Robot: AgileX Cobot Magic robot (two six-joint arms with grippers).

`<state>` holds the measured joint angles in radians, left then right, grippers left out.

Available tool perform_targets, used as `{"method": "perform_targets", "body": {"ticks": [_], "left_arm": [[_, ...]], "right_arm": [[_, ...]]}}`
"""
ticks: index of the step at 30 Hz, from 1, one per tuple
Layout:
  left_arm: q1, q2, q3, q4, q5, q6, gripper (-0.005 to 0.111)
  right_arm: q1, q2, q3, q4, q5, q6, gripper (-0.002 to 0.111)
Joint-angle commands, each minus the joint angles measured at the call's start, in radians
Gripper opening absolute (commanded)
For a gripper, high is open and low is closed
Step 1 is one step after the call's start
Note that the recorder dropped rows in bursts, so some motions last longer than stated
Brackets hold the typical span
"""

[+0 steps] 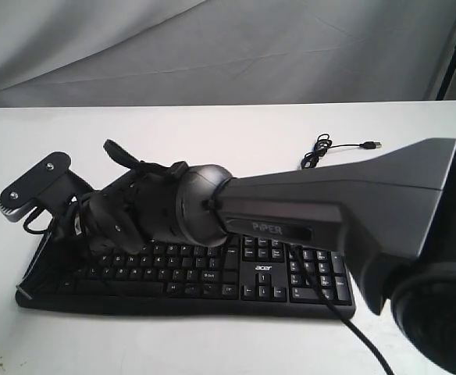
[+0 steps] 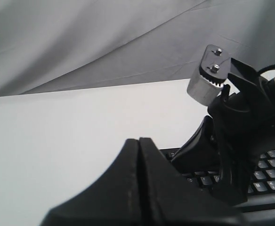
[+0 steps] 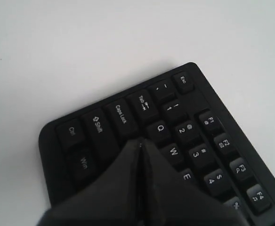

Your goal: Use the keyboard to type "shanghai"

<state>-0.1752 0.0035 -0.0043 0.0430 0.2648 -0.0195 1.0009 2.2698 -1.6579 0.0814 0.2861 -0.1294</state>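
The right gripper [image 3: 140, 147], its two dark wedge-shaped fingers pressed together into one blunt point, comes down at the left end of the keyboard [image 1: 212, 285], just past the Caps Lock key [image 3: 120, 114] and under the Q key [image 3: 160, 128], so the step in hand is probably one of the two "a"s. Nothing shows what has been typed, so I cannot tell how many letters are done or left. The left gripper [image 2: 139, 141] is likewise closed and empty, poised beside that same end. The keyboard is a long, flat black slab of matte plastic with low square keys and white legends, lying across the near side of the smooth white table [image 1: 212, 125]. Beyond it, its thin black cable [image 1: 318, 152] lies loosely coiled. A creased grey cloth [image 1: 212, 47] hangs behind.
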Motion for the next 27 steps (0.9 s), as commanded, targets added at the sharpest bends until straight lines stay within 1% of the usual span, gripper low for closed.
{"method": "perform_targets", "body": {"ticks": [1,9,27], "left_arm": [[-0.006,-0.003,0.004,0.005,-0.006,-0.003,0.0],[-0.006,-0.003,0.004,0.005,-0.006,-0.003,0.0],[-0.006,-0.003,0.004,0.005,-0.006,-0.003,0.0]], "right_arm": [[-0.003,0.014,-0.008,0.015,-0.055,-0.006,0.0],[-0.028,0.041,-0.008,0.015,-0.064,0.002,0.0],[-0.024,0.064,-0.008,-0.014,-0.095,-0.004,0.0]]}}
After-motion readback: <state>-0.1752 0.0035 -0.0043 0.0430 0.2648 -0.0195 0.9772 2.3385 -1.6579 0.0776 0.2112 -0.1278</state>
